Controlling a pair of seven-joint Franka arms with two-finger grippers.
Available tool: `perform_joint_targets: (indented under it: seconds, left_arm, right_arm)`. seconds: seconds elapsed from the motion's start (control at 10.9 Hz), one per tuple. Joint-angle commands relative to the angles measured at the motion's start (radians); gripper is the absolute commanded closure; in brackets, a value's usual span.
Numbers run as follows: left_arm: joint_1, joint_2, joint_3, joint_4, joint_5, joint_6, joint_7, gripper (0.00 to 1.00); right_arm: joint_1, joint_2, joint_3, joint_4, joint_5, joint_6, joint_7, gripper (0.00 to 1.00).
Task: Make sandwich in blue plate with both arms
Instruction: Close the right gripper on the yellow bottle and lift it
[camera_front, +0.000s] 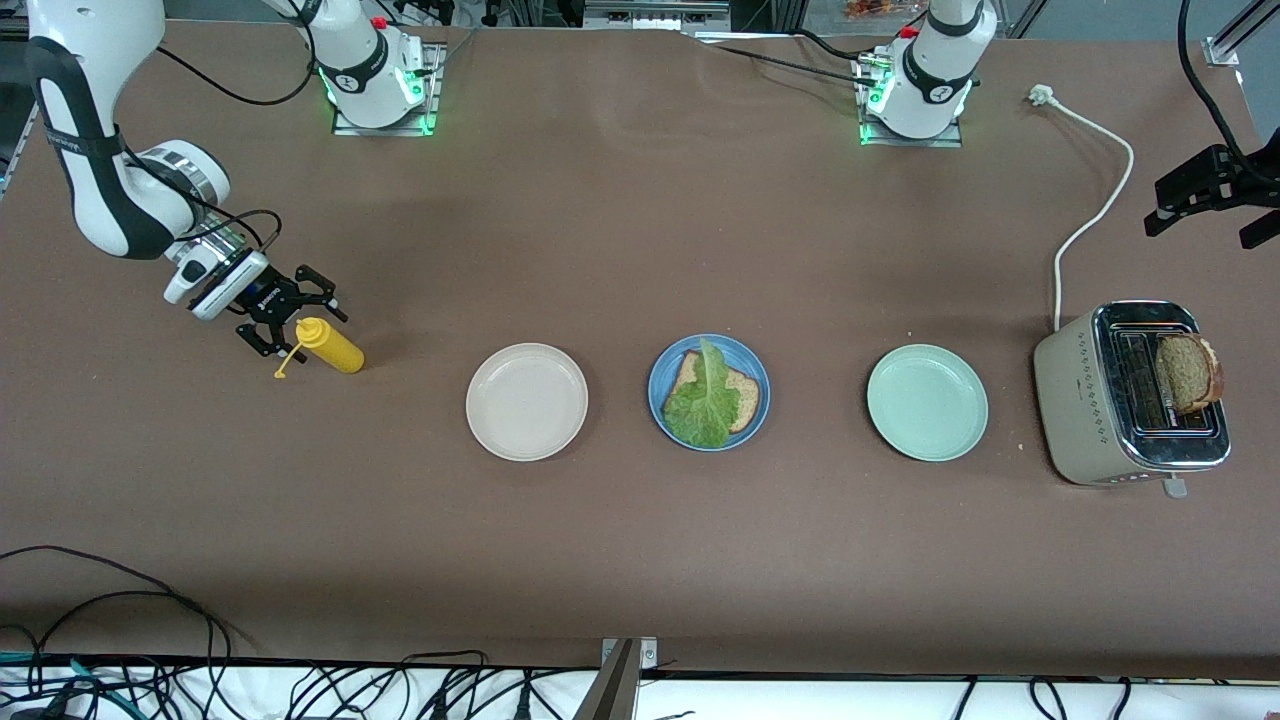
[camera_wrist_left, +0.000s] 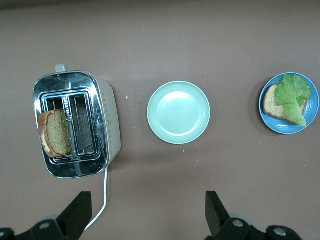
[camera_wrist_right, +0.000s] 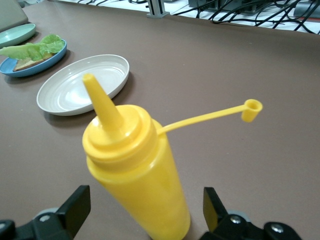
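Around the yellow mustard bottle (camera_front: 330, 346) your right gripper (camera_front: 283, 312) stands open, empty; a skewed close could topple it.

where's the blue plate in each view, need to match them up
Front view: blue plate, centre, between the cream plate and the mint plate.
Left wrist view: at the edge, past the mint plate.
Right wrist view: upper corner, beside the cream plate.
Shared landmark: its lettuce leaf.
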Motion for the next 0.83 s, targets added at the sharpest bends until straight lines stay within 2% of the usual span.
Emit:
perform_joint_targets:
  seconds: [0.0, 0.09, 0.18, 0.37, 0.46, 0.73]
  left_arm:
    - [0.002, 0.006, 0.0, 0.022, -0.017, -0.019, -0.007, 0.0]
    - [0.002, 0.006, 0.0, 0.022, -0.017, -0.017, -0.007, 0.0]
    - [0.002, 0.006, 0.0, 0.022, -0.017, -0.019, -0.007, 0.0]
    - [0.002, 0.006, 0.0, 0.022, -0.017, -0.017, -0.007, 0.0]
    - [0.002, 0.006, 0.0, 0.022, -0.017, -0.019, -0.007, 0.0]
    - [0.002, 0.006, 0.0, 0.022, -0.017, -0.017, -0.007, 0.0]
  right_arm:
    - [-0.007, 0.049, 0.0, 0.022, 0.061, -0.051, -0.048, 0.0]
    - [-0.007, 0.053, 0.0, 0.022, 0.061, -0.057, -0.048, 0.01]
    - [-0.007, 0.053, -0.002, 0.022, 0.061, -0.057, -0.048, 0.17]
    - [-0.007, 0.053, -0.002, 0.023, 0.061, -0.057, -0.048, 0.75]
    - [-0.007, 0.053, -0.002, 0.025, 0.061, -0.057, -0.048, 1.0]
    - [-0.006, 0.041, 0.006, 0.063, 0.043, -0.032, -0.033, 1.0]
